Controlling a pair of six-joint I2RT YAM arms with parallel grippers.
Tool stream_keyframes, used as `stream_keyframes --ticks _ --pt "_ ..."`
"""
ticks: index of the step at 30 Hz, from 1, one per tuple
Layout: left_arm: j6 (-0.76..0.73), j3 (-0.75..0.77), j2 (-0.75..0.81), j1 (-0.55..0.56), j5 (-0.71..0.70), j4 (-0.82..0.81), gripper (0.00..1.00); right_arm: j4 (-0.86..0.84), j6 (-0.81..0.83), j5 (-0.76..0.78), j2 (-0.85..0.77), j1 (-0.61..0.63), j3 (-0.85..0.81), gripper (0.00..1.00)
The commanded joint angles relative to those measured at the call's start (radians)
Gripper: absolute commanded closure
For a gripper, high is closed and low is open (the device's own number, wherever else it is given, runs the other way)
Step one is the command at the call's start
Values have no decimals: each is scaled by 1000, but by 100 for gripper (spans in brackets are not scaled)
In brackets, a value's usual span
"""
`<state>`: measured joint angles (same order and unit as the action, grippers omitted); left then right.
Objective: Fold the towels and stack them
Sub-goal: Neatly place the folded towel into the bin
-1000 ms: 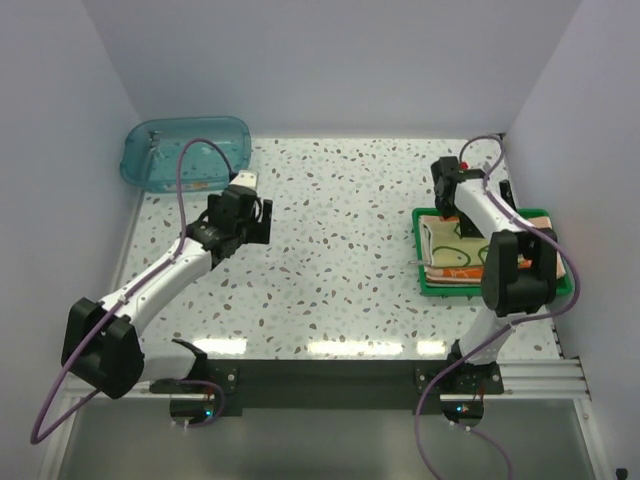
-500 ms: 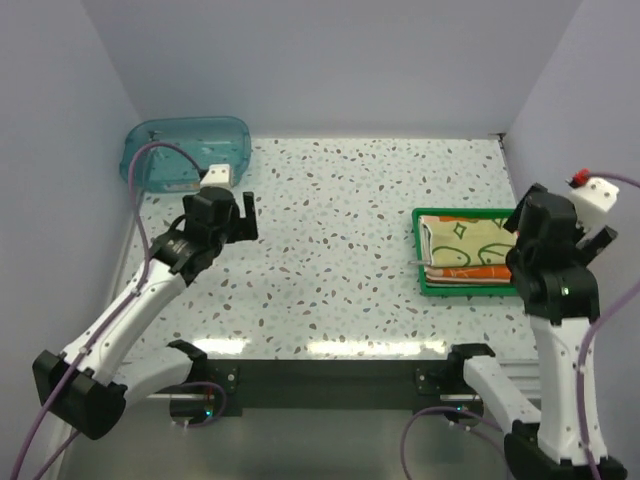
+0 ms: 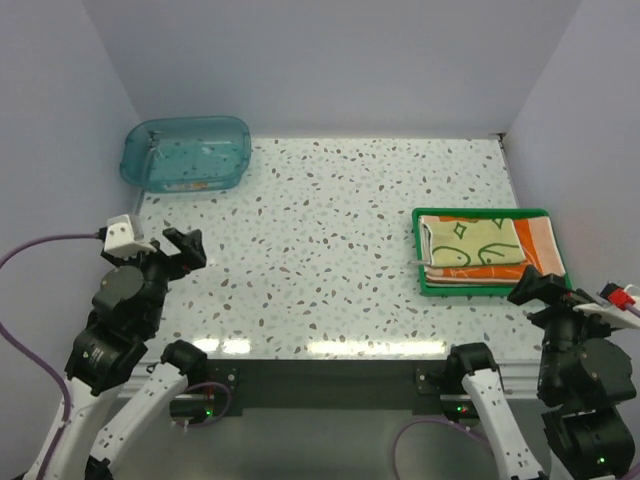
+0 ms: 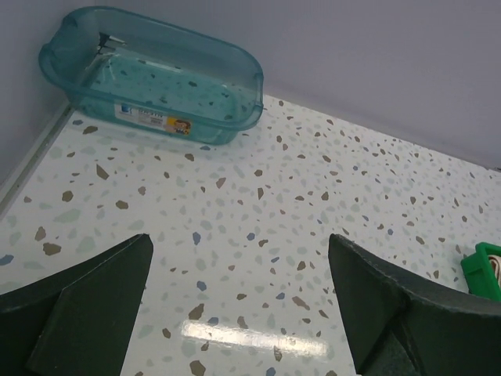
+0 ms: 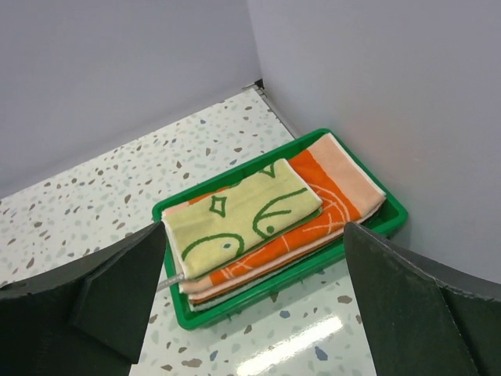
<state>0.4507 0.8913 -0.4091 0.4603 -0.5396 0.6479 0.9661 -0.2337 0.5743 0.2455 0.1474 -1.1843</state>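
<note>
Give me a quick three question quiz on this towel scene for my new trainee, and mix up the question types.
1. True or false: the teal bin holds no towel.
2. The towel stack sits in: A) the teal bin, B) the green tray, C) a cardboard box.
3. Fill in: the top towel, pale yellow with a green pattern, lies on the ___ towel.
Key: 1 true; 2 B; 3 orange towel.
</note>
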Motion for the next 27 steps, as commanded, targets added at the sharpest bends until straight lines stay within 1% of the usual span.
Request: stream_keyframes --ticks 1,5,10,13,19,27 --pt "-50 -23 87 -3 6 -4 0 46 40 -50 -20 23 -8 1" --pt "-70 -32 157 -3 -5 -1 0 59 56 -42 -64 35 -6 1" --pt "-49 -52 202 -3 -2 -10 0 40 83 -68 -98 40 15 1" --pt "-55 -64 205 -3 26 -28 0 33 92 -77 -100 40 23 1" --pt "-78 -63 204 -5 35 -44 0 22 102 -85 -126 40 43 1" --pt "-66 -91 210 -3 69 -82 0 16 103 -91 -132 40 49 1"
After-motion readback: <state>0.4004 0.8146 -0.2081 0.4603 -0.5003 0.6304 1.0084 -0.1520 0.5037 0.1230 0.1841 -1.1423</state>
